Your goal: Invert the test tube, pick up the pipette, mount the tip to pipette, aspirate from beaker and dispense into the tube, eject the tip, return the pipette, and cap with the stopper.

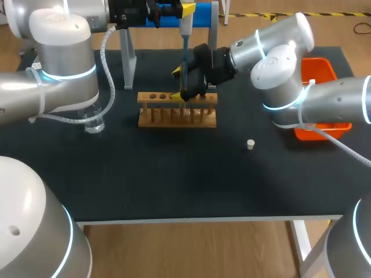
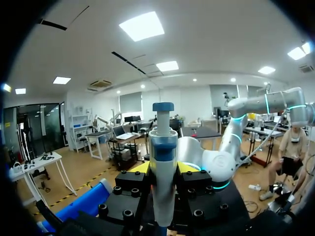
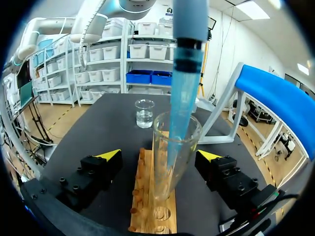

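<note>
Black worktop (image 1: 174, 185) in a lab room: a pipette poised inside a racked tube, which I judge to be the dispensing step.

The left jaws are clamped on the grey-and-blue plastic pipette (image 2: 163, 162), keeping it upright so its translucent blue tip (image 3: 179, 113) reaches down into the clear glass test tube (image 3: 165, 182), which stands mouth-up in the wooden tube rack (image 1: 177, 119). The right jaws stand apart on either side of the tube, with a gap showing on one side, probably to guard it from tipping. The glass beaker of clear liquid (image 3: 144, 114) sits well apart from the rack. The small white stopper (image 1: 250, 144) lies near the rack, capping not yet done.
</note>
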Robot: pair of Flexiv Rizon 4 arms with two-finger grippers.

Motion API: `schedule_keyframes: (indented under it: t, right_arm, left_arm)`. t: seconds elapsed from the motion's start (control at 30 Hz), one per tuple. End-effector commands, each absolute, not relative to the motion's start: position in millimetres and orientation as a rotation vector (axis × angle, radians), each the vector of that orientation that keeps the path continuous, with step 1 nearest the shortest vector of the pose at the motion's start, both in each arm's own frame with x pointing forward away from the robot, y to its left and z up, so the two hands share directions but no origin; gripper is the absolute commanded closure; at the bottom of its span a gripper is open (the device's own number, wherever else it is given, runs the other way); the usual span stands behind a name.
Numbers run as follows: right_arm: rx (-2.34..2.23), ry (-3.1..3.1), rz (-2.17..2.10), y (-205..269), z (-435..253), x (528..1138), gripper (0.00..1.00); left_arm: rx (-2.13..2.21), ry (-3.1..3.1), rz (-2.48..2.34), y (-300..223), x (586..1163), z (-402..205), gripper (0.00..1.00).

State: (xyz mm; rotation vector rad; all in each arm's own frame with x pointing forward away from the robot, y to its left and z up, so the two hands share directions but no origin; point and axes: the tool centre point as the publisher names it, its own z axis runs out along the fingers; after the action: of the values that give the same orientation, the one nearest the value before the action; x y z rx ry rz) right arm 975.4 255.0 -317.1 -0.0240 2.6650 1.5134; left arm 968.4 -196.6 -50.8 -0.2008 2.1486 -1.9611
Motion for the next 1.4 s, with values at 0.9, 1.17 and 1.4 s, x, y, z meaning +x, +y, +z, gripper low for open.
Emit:
schedule_keyframes:
  t: [0.9, 1.17, 1.4]
  right_arm:
    - [-0.026, 2.669, 1.512, 254.1, -316.2, 975.9, 0.0]
    - [-0.026, 2.669, 1.512, 254.1, -316.2, 975.9, 0.0]
    - [-0.026, 2.669, 1.512, 254.1, -316.2, 975.9, 0.0]
  left_arm:
    - [-0.172, 2.138, -1.91, -200.2, 961.7, -25.2, 1.0]
    - [-0.158, 2.135, -1.891, -199.8, 959.4, -16.0, 1.0]
    - [-0.138, 2.124, -1.872, -200.4, 955.5, -4.0, 1.0]
